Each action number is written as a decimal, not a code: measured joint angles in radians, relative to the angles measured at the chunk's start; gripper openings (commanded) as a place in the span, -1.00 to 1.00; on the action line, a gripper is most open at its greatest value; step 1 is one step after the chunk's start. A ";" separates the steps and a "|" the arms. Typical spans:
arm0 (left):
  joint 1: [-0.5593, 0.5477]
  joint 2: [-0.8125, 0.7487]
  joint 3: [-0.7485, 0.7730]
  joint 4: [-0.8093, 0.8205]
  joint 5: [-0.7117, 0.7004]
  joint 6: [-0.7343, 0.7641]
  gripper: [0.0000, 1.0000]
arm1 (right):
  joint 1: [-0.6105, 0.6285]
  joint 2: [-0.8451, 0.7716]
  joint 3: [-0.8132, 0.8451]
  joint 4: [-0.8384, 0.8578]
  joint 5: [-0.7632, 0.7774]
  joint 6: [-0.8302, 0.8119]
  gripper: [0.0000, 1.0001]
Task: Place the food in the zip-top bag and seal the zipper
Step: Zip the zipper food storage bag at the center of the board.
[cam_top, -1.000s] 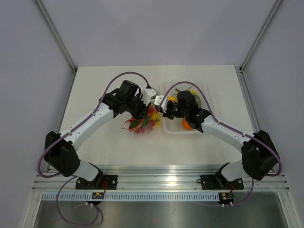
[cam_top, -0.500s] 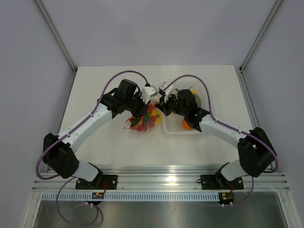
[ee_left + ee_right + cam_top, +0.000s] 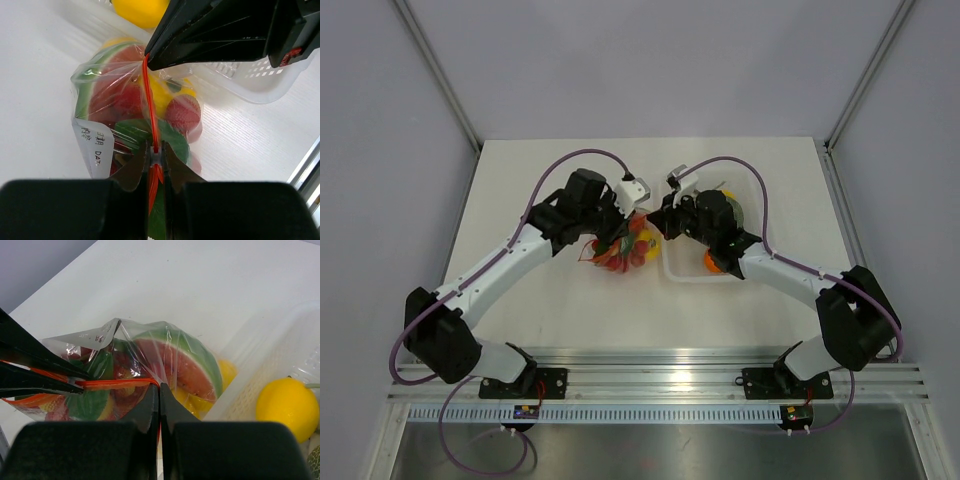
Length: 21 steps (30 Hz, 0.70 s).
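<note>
Top view: the bag point(image 3: 610, 250) lies on the table just left of the tray point(image 3: 695, 279), packed with food point(image 3: 640, 252). The 2 grippers meet over its far edge, left gripper point(image 3: 628, 226) and right gripper point(image 3: 653, 222) tip to tip. An orange point(image 3: 713, 262) sits in the tray, outside the bag.

Left wrist view: the zipper point(image 3: 150, 105) runs straight away from the left fingers, its long axis in line with them. The left fingers are pinched on the small grey slider partway along it. Its far end stops at the right gripper's black tip. The bag's body hangs to either side of the strip, a watermelon slice point(image 3: 107, 82) showing through the film.

Right wrist view: the right fingers are pressed together, with the strip's end meeting them at the tip, so I judge them clamped on it. From there the strip leads off to the left, toward the left gripper's dark fingers. A lemon point(image 3: 287, 402) lies in the tray to the right.

The right arm holds 1 end and the left holds the slider, so the strip lies stretched between them. Neither arm is nearer. Sealing would mean the left pinch travelling along the zipper away from the right gripper.
</note>
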 measured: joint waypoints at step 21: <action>0.075 -0.085 -0.084 -0.050 -0.003 -0.031 -1.00 | -0.079 0.000 -0.023 0.042 0.134 0.060 -1.00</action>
